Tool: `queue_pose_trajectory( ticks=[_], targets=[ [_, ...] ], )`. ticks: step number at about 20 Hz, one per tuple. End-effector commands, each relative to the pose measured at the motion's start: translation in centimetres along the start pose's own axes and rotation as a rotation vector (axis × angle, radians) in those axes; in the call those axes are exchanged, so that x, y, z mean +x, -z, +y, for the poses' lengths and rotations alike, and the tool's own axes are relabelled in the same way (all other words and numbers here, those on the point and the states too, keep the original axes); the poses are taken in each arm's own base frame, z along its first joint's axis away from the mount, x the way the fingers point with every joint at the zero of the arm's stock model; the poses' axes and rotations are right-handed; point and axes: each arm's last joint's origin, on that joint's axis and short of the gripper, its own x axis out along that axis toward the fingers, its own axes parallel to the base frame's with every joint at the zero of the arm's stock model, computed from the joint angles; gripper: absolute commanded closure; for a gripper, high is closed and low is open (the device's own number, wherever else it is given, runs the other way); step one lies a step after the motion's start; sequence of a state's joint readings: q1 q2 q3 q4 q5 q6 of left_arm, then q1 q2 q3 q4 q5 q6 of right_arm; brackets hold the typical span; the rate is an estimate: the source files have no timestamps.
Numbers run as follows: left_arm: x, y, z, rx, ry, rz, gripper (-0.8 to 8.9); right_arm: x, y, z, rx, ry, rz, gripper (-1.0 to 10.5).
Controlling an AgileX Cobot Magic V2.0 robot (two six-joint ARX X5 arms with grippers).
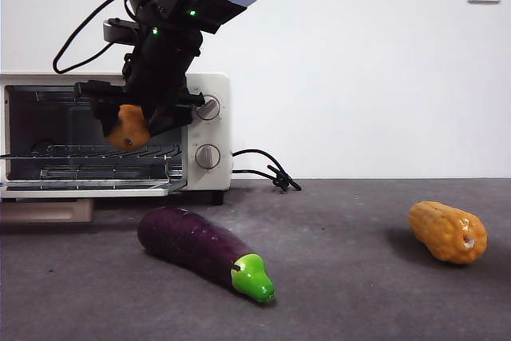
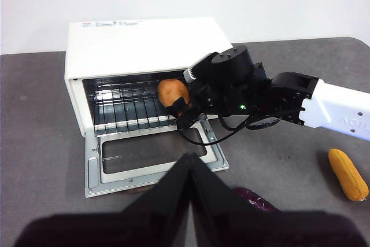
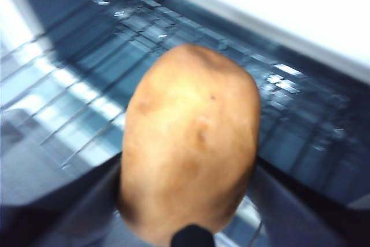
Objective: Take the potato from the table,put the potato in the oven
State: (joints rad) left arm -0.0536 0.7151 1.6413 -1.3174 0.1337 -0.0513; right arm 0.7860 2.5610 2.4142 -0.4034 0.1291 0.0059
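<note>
R gripper (image 1: pixel 132 129), jaws opening around the small smooth orange-brown potato (image 1: pixel 128 127), has it at the cream boxy oven's (image 1: pixel 209 85) open mouth above the wire rack (image 1: pixel 96 152) for release inside; L gripper (image 2: pixel 191 169) waits before the oven, jaws together.

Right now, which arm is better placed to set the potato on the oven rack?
Right. Its gripper is opening around the potato at the open oven mouth, above the rack. The left gripper is shut, holds nothing and sits back from the oven door.
</note>
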Motion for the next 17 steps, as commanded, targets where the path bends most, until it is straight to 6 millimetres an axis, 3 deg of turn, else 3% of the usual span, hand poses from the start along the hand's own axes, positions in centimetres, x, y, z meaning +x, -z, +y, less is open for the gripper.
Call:
queue_pose_trajectory(
  ticks=[1, 6, 14, 15, 17],
  targets=[
    [-0.2, 0.1, 0.0, 0.012, -0.003, -0.007, 8.19, 1.2, 1.4, -0.4, 0.007, 0.046, 0.034, 2.5],
    [-0.2, 0.1, 0.0, 0.012, -0.003, -0.008, 8.19, 0.4, 1.0, -0.1, 0.0, 0.037, 0.092, 2.5],
    [-0.2, 0.1, 0.0, 0.035, 0.01, -0.007, 8.19, -6.9, -3.7, 1.2, 0.02, 0.08, 0.232, 2.6],
    [-0.2, 0.1, 0.0, 0.04, 0.009, -0.006, 8.19, -7.9, -4.0, 1.2, 0.025, 0.086, 0.256, 2.8],
    [0.1, 0.0, 0.0, 0.06, 0.008, 0.002, 8.19, -10.1, -4.5, 1.2, 0.009, 0.086, 0.306, 4.8]
  ],
)
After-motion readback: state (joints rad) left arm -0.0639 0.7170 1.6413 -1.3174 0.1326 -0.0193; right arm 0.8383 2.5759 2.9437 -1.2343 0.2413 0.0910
